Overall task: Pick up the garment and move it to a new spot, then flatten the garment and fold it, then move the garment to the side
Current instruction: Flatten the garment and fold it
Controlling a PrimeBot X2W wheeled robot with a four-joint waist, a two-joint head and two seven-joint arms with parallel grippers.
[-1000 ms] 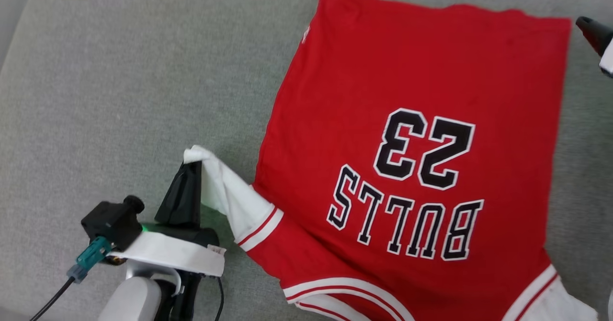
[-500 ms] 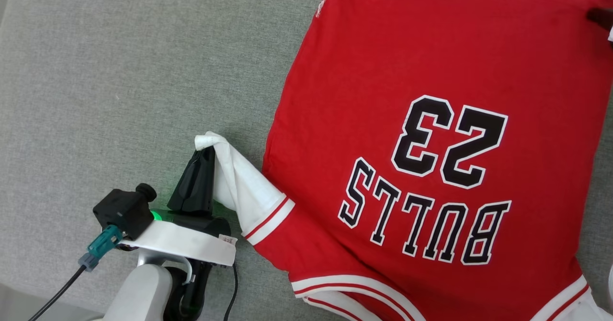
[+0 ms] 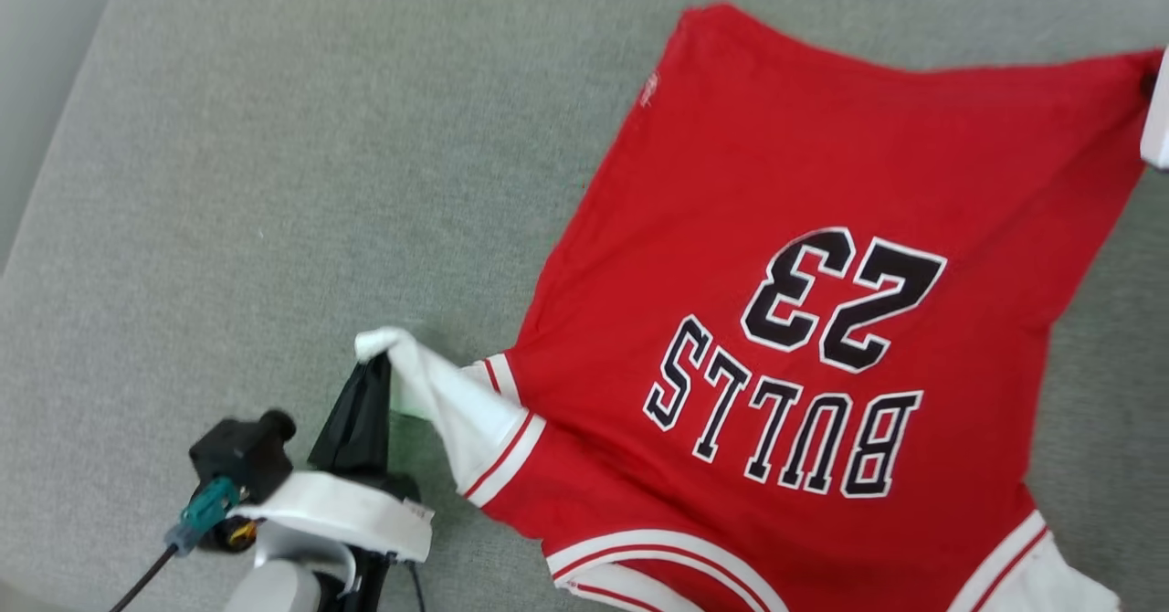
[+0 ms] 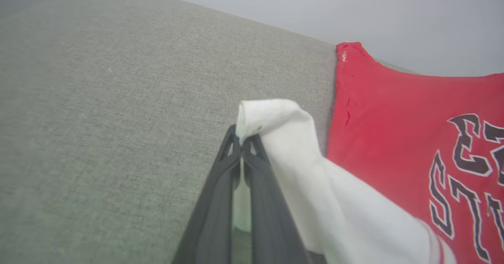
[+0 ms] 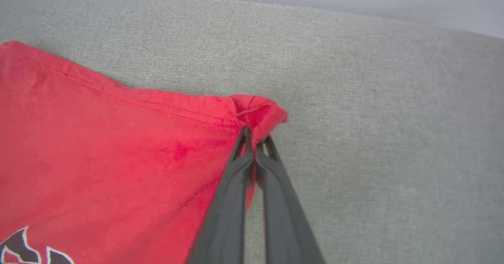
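Note:
The garment [image 3: 822,228] is a red jersey with a black "BULLS 23" print, spread on the grey cushion, print upside down in the head view. My left gripper [image 3: 379,365] is shut on the tip of its white sleeve [image 3: 447,402], lifted off the cushion; in the left wrist view the left gripper [image 4: 245,136] pinches the bunched white sleeve [image 4: 291,138]. In the right wrist view my right gripper [image 5: 256,136] is shut on the red hem corner [image 5: 256,108]. That corner [image 3: 1137,68] is pulled to the head view's right edge, beside a white part of the right arm [image 3: 1155,123].
A grey fabric cushion [image 3: 274,183] lies under everything, with wide bare fabric left of the garment. Its left edge [image 3: 55,155] meets a paler surface. A pale wall [image 4: 354,8] rises behind the cushion's far edge. A small white logo [image 3: 648,89] marks the hem.
My right gripper has shut on the red hem corner and drawn it outward, stretching the hem. The head camera has shifted. The left gripper still holds the white sleeve.

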